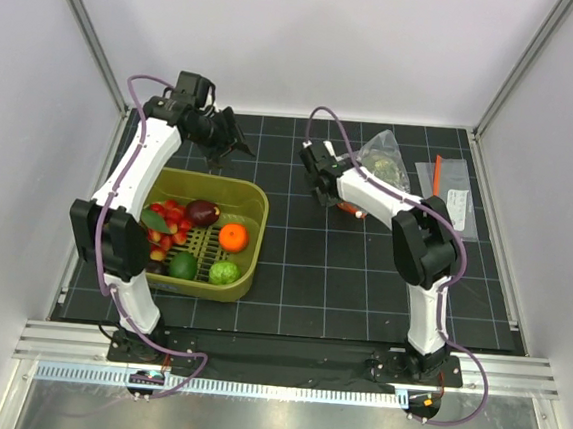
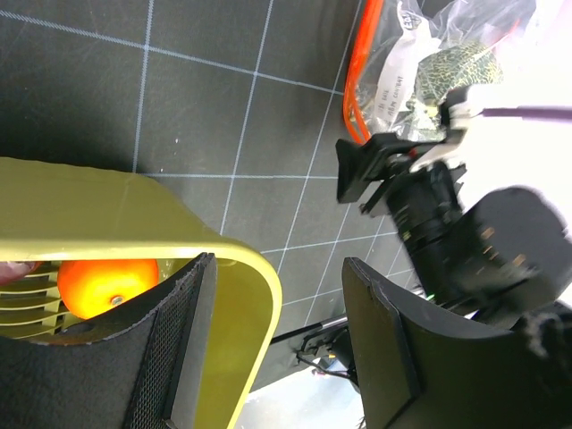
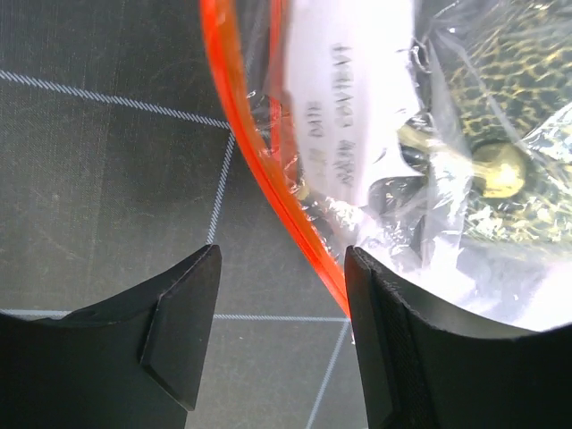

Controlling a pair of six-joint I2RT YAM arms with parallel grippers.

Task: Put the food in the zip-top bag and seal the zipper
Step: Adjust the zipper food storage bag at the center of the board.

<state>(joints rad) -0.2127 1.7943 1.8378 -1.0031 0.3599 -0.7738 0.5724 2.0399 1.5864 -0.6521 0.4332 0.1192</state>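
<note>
One mottled fruit (image 3: 500, 89) lay inside the zip-top bag (image 3: 447, 134), just beyond the right pincer (image 3: 281, 259), whose fingers stood wide with the zipper (image 3: 259, 152) crossing the gap ahead. The left pincer (image 2: 279, 264) — also wide, empty — hung over the basket (image 2: 134, 210) rim, the orange (image 2: 107, 284) just beneath. Best to hold the mouth open and grip the orange squarely.

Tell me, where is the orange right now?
In the top view, on the left, the orange sits inside the green basket, between the dark purple fruit and the pale green one.
</note>
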